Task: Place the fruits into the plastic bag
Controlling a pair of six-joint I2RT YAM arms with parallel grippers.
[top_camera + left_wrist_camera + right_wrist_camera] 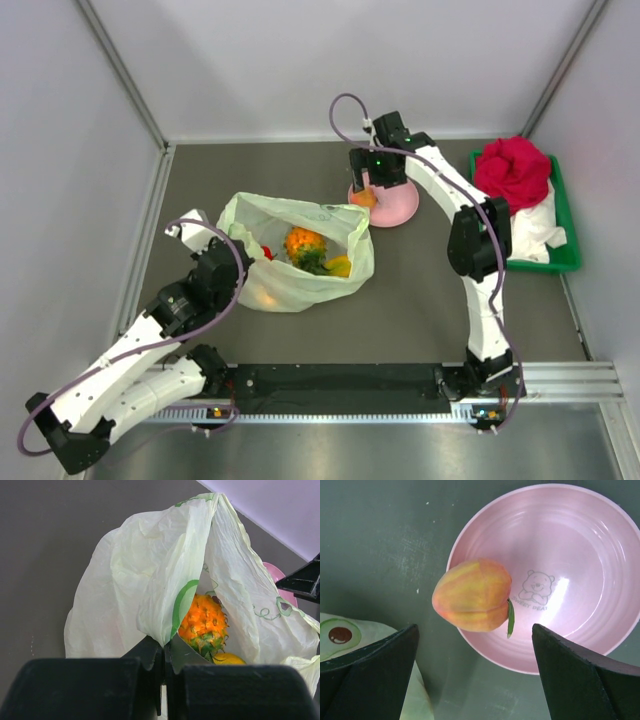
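Note:
The pale-green plastic bag [300,262] lies open mid-table. Inside it are the orange pineapple [305,244], a yellow fruit [339,266] and a bit of a red one [267,253]. My left gripper [228,262] is shut on the bag's near-left rim and holds it up; the left wrist view shows the bag [150,570], the pineapple [204,622] and my gripper [167,652] pinching the plastic. An orange-yellow fruit [472,601] rests on the rim of the pink plate [570,545]. My right gripper [475,645] is open above it, empty, as the top view [372,183] also shows.
A green tray [565,255] at the right holds a red cloth bundle [514,171] and white cloth. The pink plate [400,205] sits just right of the bag. Grey walls enclose the table on three sides.

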